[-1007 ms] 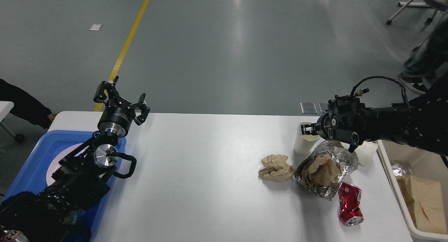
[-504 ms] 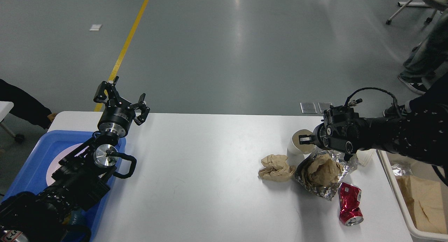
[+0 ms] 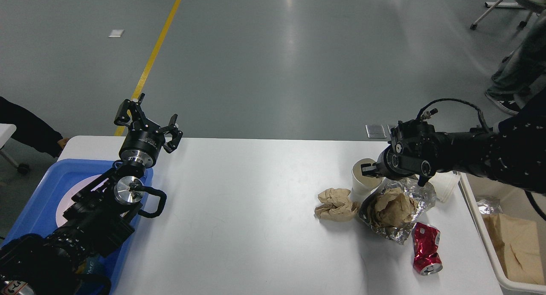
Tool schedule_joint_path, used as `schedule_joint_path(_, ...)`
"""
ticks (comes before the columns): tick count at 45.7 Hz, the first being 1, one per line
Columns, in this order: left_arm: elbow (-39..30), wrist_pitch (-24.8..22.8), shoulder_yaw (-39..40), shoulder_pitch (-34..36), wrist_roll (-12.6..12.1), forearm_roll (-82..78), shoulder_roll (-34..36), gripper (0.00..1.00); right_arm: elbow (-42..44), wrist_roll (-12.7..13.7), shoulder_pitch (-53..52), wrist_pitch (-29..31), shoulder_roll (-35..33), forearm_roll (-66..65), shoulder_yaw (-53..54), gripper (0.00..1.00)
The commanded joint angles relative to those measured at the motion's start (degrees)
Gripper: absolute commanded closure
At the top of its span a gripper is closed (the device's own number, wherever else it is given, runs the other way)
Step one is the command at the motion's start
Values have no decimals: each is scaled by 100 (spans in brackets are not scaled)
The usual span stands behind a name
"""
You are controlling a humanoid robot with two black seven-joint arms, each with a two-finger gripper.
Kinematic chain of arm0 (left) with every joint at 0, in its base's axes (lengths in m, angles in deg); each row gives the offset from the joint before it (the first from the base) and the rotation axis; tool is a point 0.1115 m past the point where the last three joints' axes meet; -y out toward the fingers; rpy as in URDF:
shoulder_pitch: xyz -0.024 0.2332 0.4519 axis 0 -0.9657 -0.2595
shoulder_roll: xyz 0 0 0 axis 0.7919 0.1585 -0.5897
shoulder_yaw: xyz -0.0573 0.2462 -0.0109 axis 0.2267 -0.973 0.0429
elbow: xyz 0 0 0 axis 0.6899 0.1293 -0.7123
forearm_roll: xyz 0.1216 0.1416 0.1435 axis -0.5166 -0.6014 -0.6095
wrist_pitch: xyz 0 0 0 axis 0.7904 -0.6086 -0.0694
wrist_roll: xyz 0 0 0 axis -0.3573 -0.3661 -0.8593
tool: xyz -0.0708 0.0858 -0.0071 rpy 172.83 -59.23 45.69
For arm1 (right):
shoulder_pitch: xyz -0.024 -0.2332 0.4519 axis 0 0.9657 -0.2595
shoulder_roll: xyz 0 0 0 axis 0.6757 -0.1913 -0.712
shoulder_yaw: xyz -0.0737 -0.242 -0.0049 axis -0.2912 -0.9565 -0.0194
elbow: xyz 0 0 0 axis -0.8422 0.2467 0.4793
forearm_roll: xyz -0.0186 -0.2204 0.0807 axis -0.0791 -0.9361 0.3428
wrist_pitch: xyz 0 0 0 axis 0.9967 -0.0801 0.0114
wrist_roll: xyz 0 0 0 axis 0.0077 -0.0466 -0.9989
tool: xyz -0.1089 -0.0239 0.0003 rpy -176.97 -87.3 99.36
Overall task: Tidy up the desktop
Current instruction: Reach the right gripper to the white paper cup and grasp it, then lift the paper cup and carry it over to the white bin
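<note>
The right gripper (image 3: pixel 366 169) reaches in from the right edge and is pinched on the rim of a white paper cup (image 3: pixel 361 182), one finger inside the mouth and the other outside the wall. The cup stands at the right far part of the counter (image 3: pixel 247 218), tilted slightly, its open mouth up. Just beside the cup on its near side lies a crumpled brown paper ball (image 3: pixel 337 204), and to the right of that a sheet of crinkled foil (image 3: pixel 405 209) with more brown paper bunched in it. A crushed red can (image 3: pixel 425 248) lies nearer still, its long axis running near to far, its open end toward the near edge. Another white container (image 3: pixel 445 187) shows partly behind the right arm, touching the foil's far right side.

The left gripper (image 3: pixel 147 124) is held about level, pointing to the far side, at the far left corner of the counter with its fingers spread and nothing between them. Its arm rises over a blue tray (image 3: pixel 51 188) that sits on the left end of the counter.

The counter is a large white rectangle with rounded corners and a smooth matte top. Its long axis runs left to right across the view, and it fills the near half of the scene, with grey floor beyond its far edge. A beige bin (image 3: pixel 490 244) with brown paper and foil in it stands against its right end.
</note>
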Motion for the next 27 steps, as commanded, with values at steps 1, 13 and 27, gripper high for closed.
schedule_joint_path(1,0,0,0,5,0,2,2,4,-97,-17,-500,538,-88,15,70,100)
schedule_joint_path(13,0,0,0,-3,0,2,2,4,-808,-44,-2362,2251,-783,42,299,100)
schedule_joint_path(27,0,0,0,-3,0,2,2,4,-1363,-44,-5115,3561,-1275,42,228,100)
